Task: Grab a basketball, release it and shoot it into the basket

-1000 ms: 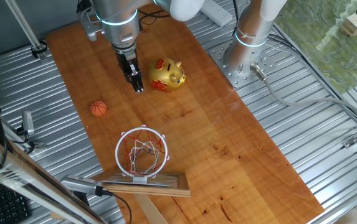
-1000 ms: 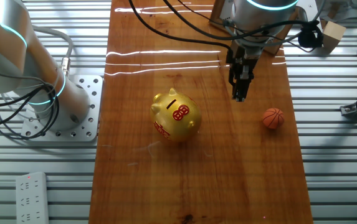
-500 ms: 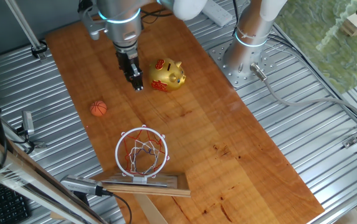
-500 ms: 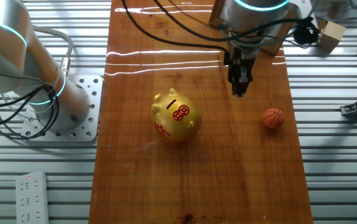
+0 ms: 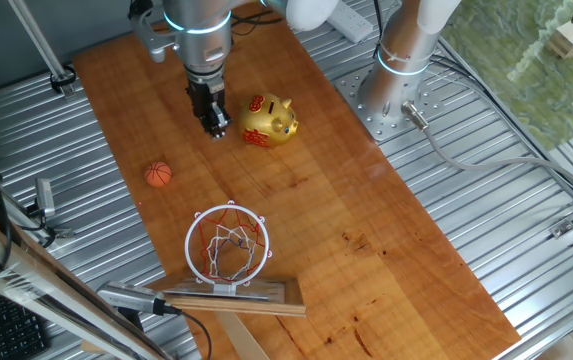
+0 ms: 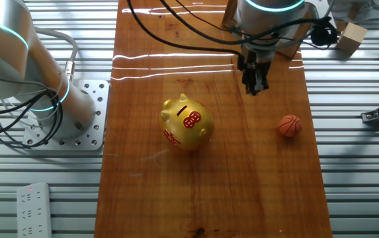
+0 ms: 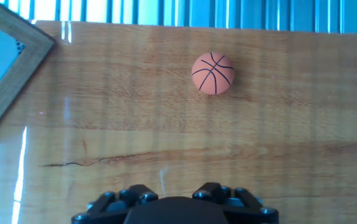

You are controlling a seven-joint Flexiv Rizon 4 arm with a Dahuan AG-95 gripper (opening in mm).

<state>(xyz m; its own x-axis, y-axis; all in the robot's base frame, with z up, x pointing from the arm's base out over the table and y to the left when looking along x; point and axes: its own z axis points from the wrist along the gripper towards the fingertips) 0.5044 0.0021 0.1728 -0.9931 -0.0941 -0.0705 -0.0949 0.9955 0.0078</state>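
Observation:
The basketball [image 5: 158, 174] is a tiny orange ball with dark seams, lying on the wooden table left of the middle. It also shows in the other fixed view [image 6: 290, 125] and in the hand view [image 7: 213, 73]. The basket stands at the near end, with a white ring and red and white net [image 5: 228, 243] and a flat wooden backboard [image 5: 234, 299]. My gripper [image 5: 216, 130] hangs above the table between the ball and a golden piggy bank, apart from both. Its fingers look pressed together and hold nothing. It also shows in the other fixed view [image 6: 254, 89].
The golden piggy bank [image 5: 268, 120] stands just right of the gripper, also seen in the other fixed view [image 6: 188, 123]. A second arm's base [image 5: 396, 95] is bolted beside the table. A wooden framed edge [image 7: 10, 59] shows at the hand view's top left. Ribbed metal surrounds the wooden board.
The gripper has stayed about where it was above the table. The ball, the piggy bank and the hoop have not moved.

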